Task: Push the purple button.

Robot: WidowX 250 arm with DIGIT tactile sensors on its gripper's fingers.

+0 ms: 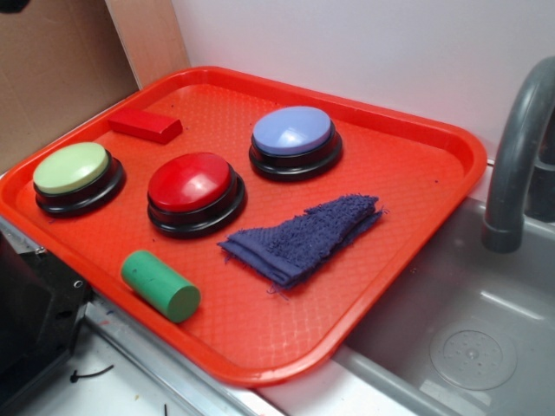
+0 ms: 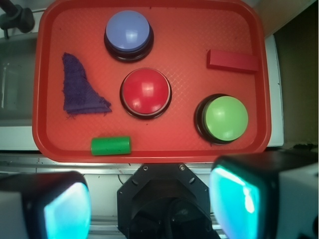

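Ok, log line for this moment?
phase: pre-approach | hand: open, above tray edge | purple button: untouched, far side | red button: between

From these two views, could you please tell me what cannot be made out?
- Gripper: wrist view shows only blurred finger pads, cut by the bottom edge; fingertips unseen. Only a dark sliver in the top left corner of the exterior view.
- Faucet: cut by the right edge, exterior view.
- Purple button: far side of its base hidden by its dome.
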